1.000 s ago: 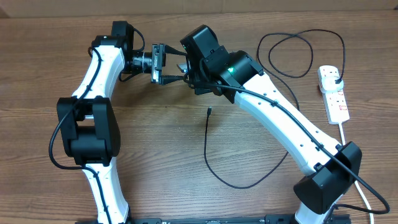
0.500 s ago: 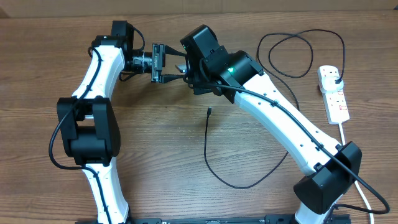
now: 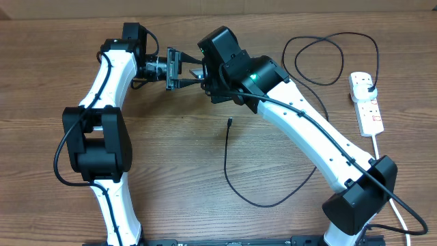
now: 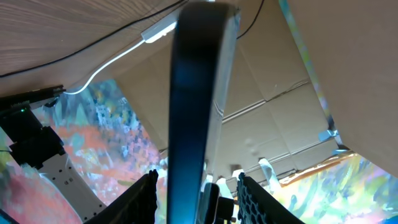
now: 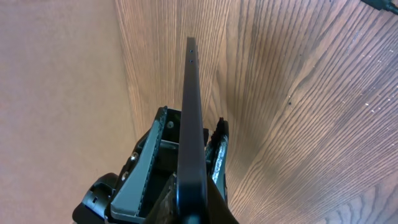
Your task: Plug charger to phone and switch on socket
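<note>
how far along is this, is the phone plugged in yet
Done: the charger plug looks seated in the socket. In hand: the right gripper clamps the phone edge-on, with the left gripper fingers either side of it, not touching. Left: the connector tip lies loose on the table; it has to go into the phone, then the socket gets switched on.

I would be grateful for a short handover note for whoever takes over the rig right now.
Right pincer: shut on the phone, held above the table.
Left pincer: open, straddling the phone's other end, not visibly gripping.
Charger: lying on the table, connector tip loose; its plug appears seated in the socket at the right.
Done: phone picked up.
Left to do: put the tip into the phone, then switch on the socket; the switch position is unreadable.
</note>
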Motion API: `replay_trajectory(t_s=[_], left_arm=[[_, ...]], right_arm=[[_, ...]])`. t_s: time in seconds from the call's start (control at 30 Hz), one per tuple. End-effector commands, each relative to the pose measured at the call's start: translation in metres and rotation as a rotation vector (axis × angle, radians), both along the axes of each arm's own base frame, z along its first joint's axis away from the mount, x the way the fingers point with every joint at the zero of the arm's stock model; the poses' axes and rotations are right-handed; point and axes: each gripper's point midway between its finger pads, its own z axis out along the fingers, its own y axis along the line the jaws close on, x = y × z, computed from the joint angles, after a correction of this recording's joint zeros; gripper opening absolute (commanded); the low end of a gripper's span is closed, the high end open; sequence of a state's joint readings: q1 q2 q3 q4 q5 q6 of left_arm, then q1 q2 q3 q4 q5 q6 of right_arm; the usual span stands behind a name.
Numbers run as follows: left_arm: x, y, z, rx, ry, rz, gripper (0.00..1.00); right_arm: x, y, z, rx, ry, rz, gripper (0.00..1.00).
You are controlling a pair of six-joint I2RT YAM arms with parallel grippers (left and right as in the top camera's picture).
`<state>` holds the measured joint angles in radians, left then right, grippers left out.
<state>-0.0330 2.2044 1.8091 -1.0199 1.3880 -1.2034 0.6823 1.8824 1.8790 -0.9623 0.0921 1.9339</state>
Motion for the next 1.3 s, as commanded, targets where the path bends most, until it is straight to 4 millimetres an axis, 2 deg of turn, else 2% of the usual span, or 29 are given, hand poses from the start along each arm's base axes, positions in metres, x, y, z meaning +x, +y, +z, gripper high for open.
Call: replay_trajectory(t_s=[0.0, 0.1, 0.3, 0.47, 0.67, 0.8, 0.83, 0.87, 0.93, 1.0, 1.07, 1.17, 1.27], left_arm=[[0.0, -0.004, 0.014, -0.031, -0.012, -0.01, 0.44], [0.0, -0.004, 0.014, -0.031, -0.012, -0.01, 0.43], [0.0, -0.004, 0.014, -0.031, -0.012, -0.01, 0.34], [0.0, -0.004, 0.014, -0.031, -0.011, -0.01, 0.33], [0.0, -0.004, 0.014, -0.031, -0.011, -0.01, 0.05], [0.0, -0.004, 0.014, -0.031, -0.011, -0.01, 0.04], [0.0, -0.004, 0.014, -0.031, -0.011, -0.01, 0.04], [0.0, -0.004, 0.014, -0.031, -0.011, -0.01, 0.04], [0.0, -0.004, 0.014, -0.031, -0.012, -0.01, 0.04], [0.0, -0.004, 0.013, -0.029, -0.012, -0.01, 0.04], [0.001, -0.004, 0.011, -0.015, -0.014, -0.007, 0.04], [0.003, -0.002, 0.003, 0.034, -0.045, -0.003, 0.04], [0.006, 0.001, -0.008, 0.103, -0.16, -0.014, 0.04]], right_arm=[[-0.004, 0.0, 0.032, 0.051, -0.058, 0.003, 0.04], [-0.004, 0.0, 0.032, 0.051, -0.058, 0.003, 0.04], [-0.005, 0.0, 0.032, 0.051, -0.058, 0.004, 0.04], [-0.005, 0.0, 0.032, 0.052, -0.058, 0.004, 0.06], [-0.005, 0.001, 0.032, 0.057, -0.055, 0.009, 0.08], [-0.006, 0.003, 0.032, 0.063, -0.049, 0.016, 0.1], [-0.006, 0.003, 0.032, 0.063, -0.049, 0.016, 0.14], [-0.006, 0.003, 0.032, 0.063, -0.049, 0.016, 0.25], [-0.006, 0.003, 0.032, 0.041, -0.064, 0.046, 0.59], [-0.006, 0.002, 0.032, 0.011, -0.084, 0.083, 0.78], [-0.003, -0.002, 0.033, -0.034, -0.116, 0.138, 0.91], [0.004, -0.015, 0.04, -0.117, -0.184, 0.232, 1.0], [0.01, -0.046, 0.061, -0.233, -0.284, 0.369, 1.0]])
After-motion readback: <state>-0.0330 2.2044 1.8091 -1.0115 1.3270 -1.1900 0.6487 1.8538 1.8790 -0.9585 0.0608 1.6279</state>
